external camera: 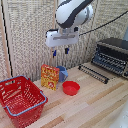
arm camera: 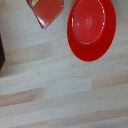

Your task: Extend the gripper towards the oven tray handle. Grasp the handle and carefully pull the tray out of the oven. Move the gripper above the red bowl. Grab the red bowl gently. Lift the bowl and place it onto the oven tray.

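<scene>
Hovering well above the counter (external camera: 95, 107), the pincer (external camera: 60, 51) hangs fingers-down, a clear gap between its two blue-tipped fingers and nothing held. The bowl (external camera: 71, 88) sits upright and empty on the wood, below the pincer and offset toward the exterior view's right. In the wrist view the bowl (arm camera: 92, 29) lies off-centre toward one corner of the frame, so alignment over it looks incomplete. The oven (external camera: 112, 55) stands at the exterior view's right with its tray (external camera: 108, 63) appearing drawn out in front of the opening. A dark ribbed strip (external camera: 93, 73) lies on the counter in front of the oven. Judged from this layout, the pull-out step looks done and the step in hand is positioning above the bowl. The next move calls for a small lateral shift to centre over the rim, then a straight descent with the fingers kept apart, one finger inside and one outside the rim. A yellow-and-red box (external camera: 49, 77) and a blue object (external camera: 62, 73) stand just beside the bowl, and a red basket (external camera: 20, 100) sits at the exterior view's left; the descent should clear the box.
</scene>
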### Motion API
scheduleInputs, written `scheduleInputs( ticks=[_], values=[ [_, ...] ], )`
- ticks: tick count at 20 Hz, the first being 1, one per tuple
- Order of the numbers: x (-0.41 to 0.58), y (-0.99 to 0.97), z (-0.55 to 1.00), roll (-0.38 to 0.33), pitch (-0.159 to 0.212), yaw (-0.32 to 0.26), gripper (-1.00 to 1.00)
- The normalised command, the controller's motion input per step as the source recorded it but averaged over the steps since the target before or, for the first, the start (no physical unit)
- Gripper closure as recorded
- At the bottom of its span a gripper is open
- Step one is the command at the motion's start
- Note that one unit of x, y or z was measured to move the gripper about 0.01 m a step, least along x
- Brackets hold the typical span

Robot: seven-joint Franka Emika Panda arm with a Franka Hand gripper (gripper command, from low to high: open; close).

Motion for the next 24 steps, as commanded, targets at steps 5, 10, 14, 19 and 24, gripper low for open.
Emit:
scheduleInputs(
  ticks=[5, 10, 14, 19, 24],
  values=[
    [0.02, 0.0, 0.05, -0.26, 0.042, 0.132, -1.0],
    [-0.041, -0.2, 0.08, -0.269, 0.012, 0.137, -1.0],
    [-0.022, -0.14, 0.11, -0.295, -0.001, 0.16, -1.0],
    [-0.093, -0.19, 0.0, -0.277, -0.016, 0.204, -1.0],
    [-0.104, -0.25, 0.0, -0.315, 0.0, 0.165, -1.0]
  ],
)
